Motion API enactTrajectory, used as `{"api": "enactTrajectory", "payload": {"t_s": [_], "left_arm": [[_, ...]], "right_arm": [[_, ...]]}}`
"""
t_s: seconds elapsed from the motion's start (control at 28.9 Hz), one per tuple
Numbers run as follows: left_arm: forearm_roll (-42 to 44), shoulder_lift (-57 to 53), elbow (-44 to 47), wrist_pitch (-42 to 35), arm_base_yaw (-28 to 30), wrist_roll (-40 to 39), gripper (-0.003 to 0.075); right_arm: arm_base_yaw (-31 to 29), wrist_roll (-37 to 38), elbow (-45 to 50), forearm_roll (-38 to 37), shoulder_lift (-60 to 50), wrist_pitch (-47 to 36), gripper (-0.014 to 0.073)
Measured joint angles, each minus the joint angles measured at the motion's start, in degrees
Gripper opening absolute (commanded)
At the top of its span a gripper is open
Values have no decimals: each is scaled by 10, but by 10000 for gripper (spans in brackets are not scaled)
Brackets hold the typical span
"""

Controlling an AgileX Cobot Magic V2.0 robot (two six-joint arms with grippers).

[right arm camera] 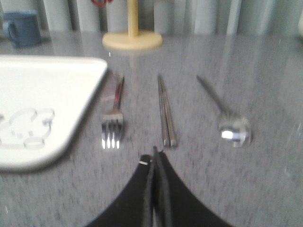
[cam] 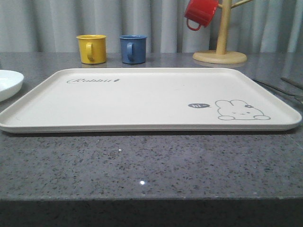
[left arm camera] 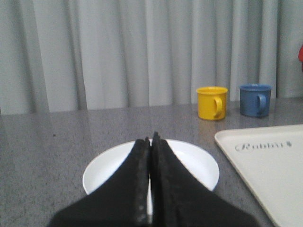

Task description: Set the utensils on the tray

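Note:
The cream tray [cam: 142, 101] with a rabbit drawing lies bare in the middle of the grey counter; its corner [right arm camera: 52, 94] shows in the right wrist view. Beside that corner lie a silver fork [right arm camera: 112, 124], a pair of chopsticks [right arm camera: 165, 113] and a spoon [right arm camera: 226, 120], side by side on the counter. My right gripper [right arm camera: 155, 152] is shut with nothing in it, just short of the chopsticks' near ends. My left gripper [left arm camera: 150, 139] is shut and empty, over a round white plate [left arm camera: 199, 165] left of the tray [left arm camera: 270, 165].
A yellow mug [cam: 92, 48] and a blue mug [cam: 133, 48] stand behind the tray. A wooden mug tree [cam: 221, 47] holds a red mug [cam: 200, 13] at the back right. The white plate [cam: 7, 84] sits at the left edge. A curtain closes off the back.

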Motion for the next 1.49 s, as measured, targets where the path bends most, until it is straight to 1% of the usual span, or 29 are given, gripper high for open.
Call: {"api": "enactTrajectory", "payload": {"t_s": [0.14,0.24,0.35,0.45,0.59,0.62,0.66,0.69,0.8,0.83,0.87,0.9,0.94,0.97,1.04,1.18,1.32,1.49], "left_arm": [[0,12,-81,32,0,0,-18],[3,76,-159,82,0,0,-18],[16,152,-213,128,0,0,-18],[20,218,-247,152,0,0,-18],[20,248,-259,156,0,0,-7],[20,248,-260,156,0,0,19],[21,248,-260,156,0,0,63],[22,248,-260,156,0,0,123],[22,249,-260,156,0,0,384],[22,249,-260,156,0,0,459],[22,249,-260,156,0,0,519],[22,249,-260,156,0,0,561],[22,249,-260,156,0,0,582],[22,249,-260,156,0,0,584],[22,249,-260,156,0,0,573],[22,249,-261,156,0,0,547],[22,275,-279,163,0,0,547],[22,377,-357,240,0,14,547]], "right_arm": [[0,0,-88,0,0,30,-67],[0,0,-170,0,38,66,-67],[0,0,-227,0,101,96,-67],[0,0,-265,0,159,110,-67],[0,0,-275,0,187,109,-55],[0,0,-275,0,187,109,-32],[0,0,-275,0,187,109,5],[0,0,-275,0,187,109,53],[0,0,-275,0,187,109,272],[0,0,-275,0,187,109,351],[0,0,-275,0,187,109,430],[0,0,-275,0,187,109,499],[0,0,-275,0,187,109,566],[0,0,-275,0,187,109,607],[0,0,-275,0,187,109,645],[0,0,-275,0,187,109,645],[0,0,-275,0,187,109,645],[0,0,-275,0,187,109,645]]}}
